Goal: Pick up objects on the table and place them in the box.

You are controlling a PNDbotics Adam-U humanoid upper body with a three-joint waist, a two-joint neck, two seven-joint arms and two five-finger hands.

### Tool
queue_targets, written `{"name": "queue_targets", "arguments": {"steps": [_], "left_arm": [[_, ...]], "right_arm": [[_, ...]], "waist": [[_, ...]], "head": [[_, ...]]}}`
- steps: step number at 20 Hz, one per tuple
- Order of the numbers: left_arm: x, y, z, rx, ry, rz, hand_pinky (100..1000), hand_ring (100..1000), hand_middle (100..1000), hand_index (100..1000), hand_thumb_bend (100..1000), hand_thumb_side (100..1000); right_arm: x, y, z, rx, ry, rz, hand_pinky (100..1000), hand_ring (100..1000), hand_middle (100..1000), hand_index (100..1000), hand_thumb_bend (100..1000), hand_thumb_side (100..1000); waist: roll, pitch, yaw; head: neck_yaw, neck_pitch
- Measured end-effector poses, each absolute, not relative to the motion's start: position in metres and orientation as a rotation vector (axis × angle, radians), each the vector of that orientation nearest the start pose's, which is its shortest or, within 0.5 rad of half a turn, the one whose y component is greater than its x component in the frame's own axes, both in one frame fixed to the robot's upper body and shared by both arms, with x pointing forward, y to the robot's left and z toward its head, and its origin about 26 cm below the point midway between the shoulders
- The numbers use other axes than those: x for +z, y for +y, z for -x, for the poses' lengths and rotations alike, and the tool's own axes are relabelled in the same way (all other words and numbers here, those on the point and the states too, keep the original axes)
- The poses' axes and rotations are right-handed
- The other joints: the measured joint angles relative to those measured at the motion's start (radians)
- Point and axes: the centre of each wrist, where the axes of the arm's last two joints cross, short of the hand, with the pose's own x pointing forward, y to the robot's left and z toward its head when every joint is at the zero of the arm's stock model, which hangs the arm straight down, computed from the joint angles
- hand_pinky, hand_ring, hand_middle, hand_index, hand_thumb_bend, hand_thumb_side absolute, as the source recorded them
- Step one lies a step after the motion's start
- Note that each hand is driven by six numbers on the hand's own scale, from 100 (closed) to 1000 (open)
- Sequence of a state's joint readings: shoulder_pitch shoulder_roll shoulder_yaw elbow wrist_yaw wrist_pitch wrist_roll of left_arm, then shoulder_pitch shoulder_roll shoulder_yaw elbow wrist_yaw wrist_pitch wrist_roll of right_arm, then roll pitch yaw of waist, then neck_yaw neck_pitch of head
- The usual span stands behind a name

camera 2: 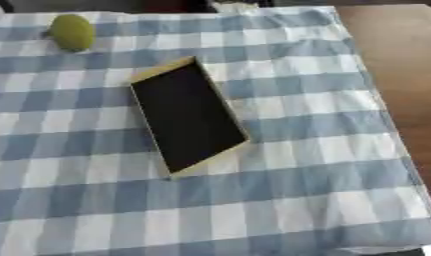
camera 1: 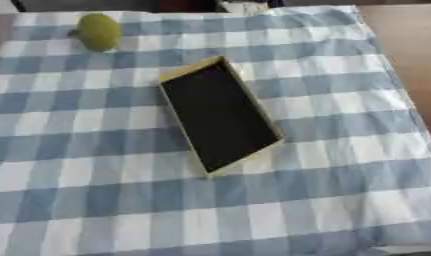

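Left eye view shows a green fruit (camera 1: 99,32) near the far left corner of the bench (camera 1: 402,45), on a blue and white checked cloth (camera 1: 323,200). It sits well apart from the box (camera 1: 220,115), which lies in the middle. The box is long, with a yellow rim and a dark inside, and nothing is in it yet. Its long side runs from far left to near right.

The fruit looks round, a bit longer one way, with its long side running from left to right. It is likely light, hard and smooth, so it could roll. Taking hold across its fat middle seems best.

No hand shows, so I cannot tell how the fingers are.
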State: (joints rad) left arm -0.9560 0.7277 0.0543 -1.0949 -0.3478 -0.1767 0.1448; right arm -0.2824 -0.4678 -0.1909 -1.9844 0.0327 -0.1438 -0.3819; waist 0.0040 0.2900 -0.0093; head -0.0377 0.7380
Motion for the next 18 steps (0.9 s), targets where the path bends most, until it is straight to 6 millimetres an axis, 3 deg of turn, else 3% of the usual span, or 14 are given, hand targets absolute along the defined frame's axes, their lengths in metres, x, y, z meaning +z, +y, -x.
{"name": "queue_targets", "arguments": {"steps": [9,10,12,18], "left_arm": [[0.291,0.366,-0.480,-0.967,-1.819,-1.214,824,839,823,943,450,439],[0.286,0.364,-0.483,-1.005,-1.785,-1.211,876,856,828,936,471,386],[0.278,0.362,-0.488,-1.068,-1.723,-1.193,899,866,833,930,494,348],[0.267,0.356,-0.494,-1.214,-1.600,-1.121,923,892,855,930,529,226]], "right_arm": [[0.229,-0.326,-0.293,-0.033,-2.489,0.625,793,649,621,679,100,615],[0.229,-0.326,-0.293,-0.033,-2.489,0.624,793,650,622,679,100,614],[0.229,-0.326,-0.293,-0.033,-2.489,0.623,793,649,621,679,100,613],[0.231,-0.324,-0.294,-0.032,-2.498,0.612,793,649,622,679,100,614]], "waist": [[-0.007,0.000,-0.013],[-0.007,0.000,-0.014],[-0.008,0.000,-0.015],[-0.008,0.005,-0.015]], "head": [[-0.008,0.000],[-0.009,0.000],[-0.010,-0.001],[-0.016,-0.024]]}}
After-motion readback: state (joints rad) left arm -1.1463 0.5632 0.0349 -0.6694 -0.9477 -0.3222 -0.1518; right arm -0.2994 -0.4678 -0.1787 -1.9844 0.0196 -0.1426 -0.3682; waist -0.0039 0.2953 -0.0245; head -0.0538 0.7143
